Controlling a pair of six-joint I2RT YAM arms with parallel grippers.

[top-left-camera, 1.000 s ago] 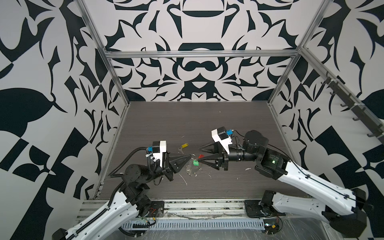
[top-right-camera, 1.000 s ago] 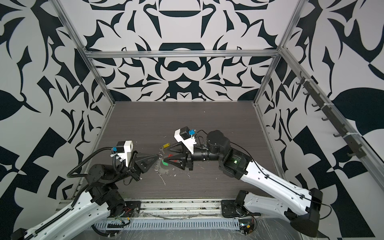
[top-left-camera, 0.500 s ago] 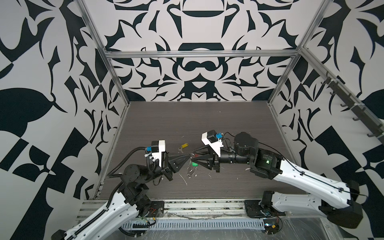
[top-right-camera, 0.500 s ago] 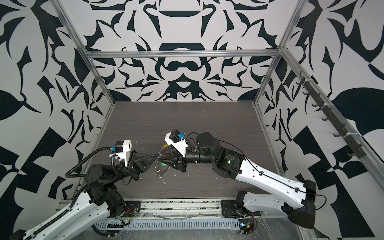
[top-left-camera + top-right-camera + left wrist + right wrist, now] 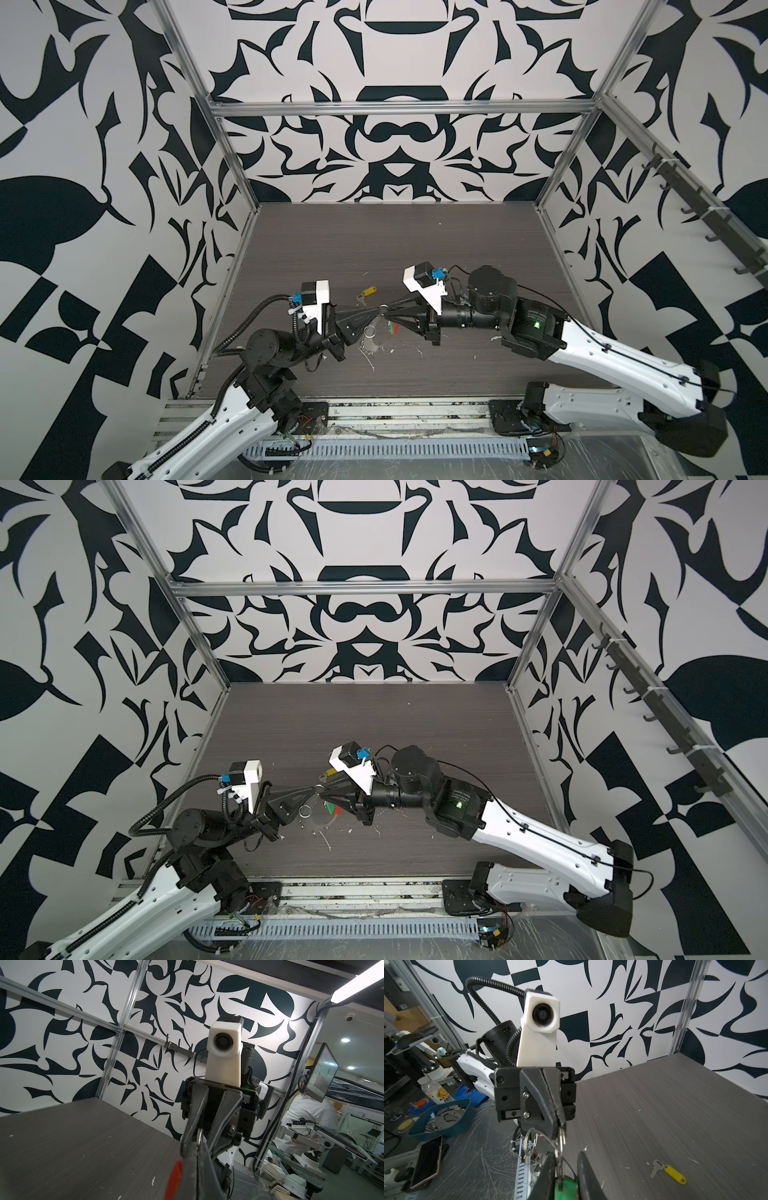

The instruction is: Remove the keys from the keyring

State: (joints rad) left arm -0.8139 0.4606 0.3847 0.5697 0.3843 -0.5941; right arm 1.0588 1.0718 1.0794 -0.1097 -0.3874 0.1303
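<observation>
White arm shells [image 5: 623, 365] meet black motor housings [image 5: 490, 286]; wrist-camera mounts [image 5: 537, 1043] are white, conduit [image 5: 492, 1014] ribbed black; black fingers [image 5: 535, 1093] carry silver screws [image 5: 526, 1095]; a green light [image 5: 536, 324] glows.

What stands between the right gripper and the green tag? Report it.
Nothing visible. The right gripper has a finger on each side of the green tag, which hangs from the keyring clamped in the left gripper.
</observation>
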